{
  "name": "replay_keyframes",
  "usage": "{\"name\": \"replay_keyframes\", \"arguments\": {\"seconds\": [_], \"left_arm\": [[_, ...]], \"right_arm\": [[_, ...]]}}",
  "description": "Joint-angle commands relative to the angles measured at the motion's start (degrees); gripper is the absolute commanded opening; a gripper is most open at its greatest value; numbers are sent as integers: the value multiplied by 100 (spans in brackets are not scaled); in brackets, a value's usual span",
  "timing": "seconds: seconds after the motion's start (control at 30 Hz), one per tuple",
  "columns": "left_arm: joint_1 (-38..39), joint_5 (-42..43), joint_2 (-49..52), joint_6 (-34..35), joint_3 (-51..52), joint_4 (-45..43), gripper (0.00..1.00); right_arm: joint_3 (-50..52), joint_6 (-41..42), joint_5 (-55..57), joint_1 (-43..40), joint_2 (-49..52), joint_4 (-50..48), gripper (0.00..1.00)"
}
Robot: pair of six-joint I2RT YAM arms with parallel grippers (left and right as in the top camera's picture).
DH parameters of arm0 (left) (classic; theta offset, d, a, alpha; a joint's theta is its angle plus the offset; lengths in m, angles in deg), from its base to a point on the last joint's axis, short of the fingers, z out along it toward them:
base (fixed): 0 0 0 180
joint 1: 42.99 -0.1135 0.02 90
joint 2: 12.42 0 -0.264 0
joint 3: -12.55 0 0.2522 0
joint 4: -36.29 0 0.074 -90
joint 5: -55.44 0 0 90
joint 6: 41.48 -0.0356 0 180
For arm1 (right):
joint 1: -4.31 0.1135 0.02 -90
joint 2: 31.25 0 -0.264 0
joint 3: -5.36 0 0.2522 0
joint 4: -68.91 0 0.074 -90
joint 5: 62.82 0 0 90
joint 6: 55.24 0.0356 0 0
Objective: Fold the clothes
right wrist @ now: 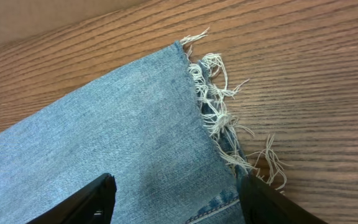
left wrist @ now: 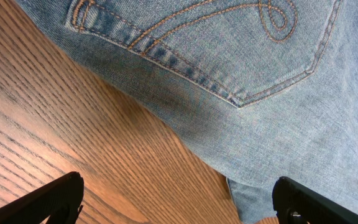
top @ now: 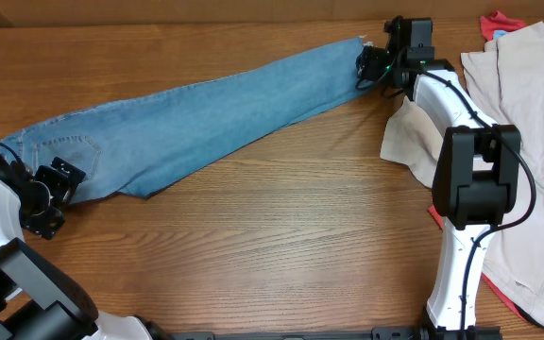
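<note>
The light blue denim jeans [top: 206, 118] lie folded lengthwise across the wooden table, waist at the left, frayed hem at the far right. My left gripper [top: 57, 194] is open at the waist end; the left wrist view shows its fingers [left wrist: 179, 202] spread over the table edge of the jeans below a stitched back pocket [left wrist: 204, 43]. My right gripper [top: 371, 64] is open at the hem; in the right wrist view its fingers [right wrist: 176, 199] straddle the denim [right wrist: 117, 143] beside the white frayed threads [right wrist: 219, 118]. Neither holds cloth.
A beige garment [top: 527, 104] lies at the right, partly under the right arm. A small red cloth [top: 499, 21] peeks out at the far right corner. Bare wood fills the front of the table [top: 272, 246].
</note>
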Motion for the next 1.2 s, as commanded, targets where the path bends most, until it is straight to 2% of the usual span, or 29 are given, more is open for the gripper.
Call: {"name": "replay_keyframes", "arguments": {"seconds": [0.0, 0.2, 0.47, 1.17], "left_arm": [[20, -35, 33, -155, -74, 17, 100], [20, -35, 33, -155, -74, 17, 100], [20, -33, 33, -155, -74, 28, 100], [20, -33, 33, -153, -74, 37, 100]], "right_arm": [[-118, -98, 116, 20, 17, -59, 73], [-118, -116, 133, 20, 223, -66, 73], [-118, -118, -55, 20, 236, -308, 66], [118, -245, 146, 15, 323, -474, 63]]}}
